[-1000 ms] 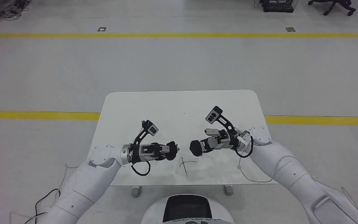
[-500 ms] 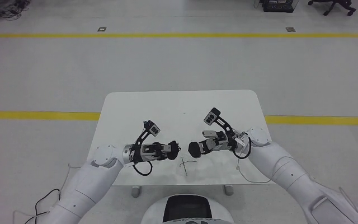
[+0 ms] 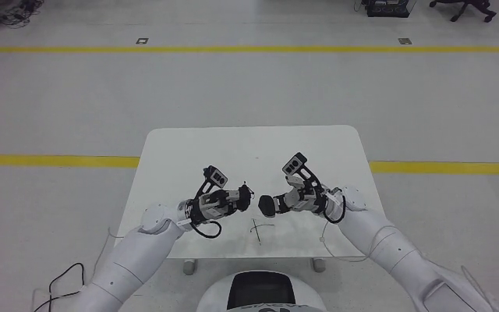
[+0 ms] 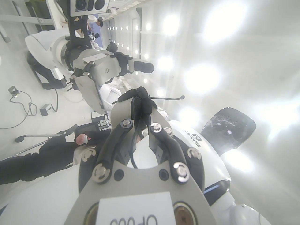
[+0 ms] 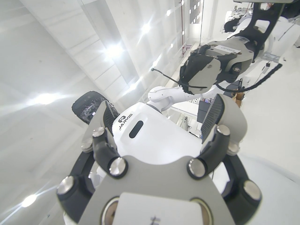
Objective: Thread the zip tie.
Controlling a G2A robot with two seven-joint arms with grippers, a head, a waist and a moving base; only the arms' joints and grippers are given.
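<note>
zip tie [image 4: 166,98] in left tool [image 3: 245,198], right tool [image 3: 267,205] opposite (near), above table [image 3: 234,148]

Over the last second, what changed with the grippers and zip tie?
The left gripper moved toward the table's far side and closer to the right gripper, which edged slightly toward it, so the gap between them narrowed. Unchanged: left gripper shut on the zip tie, right gripper open and empty, both above the table.

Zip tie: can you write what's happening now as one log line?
zip tie: held by left end effector, one end sticking out free | right end effector: open, empty, facing it | both over table
</note>
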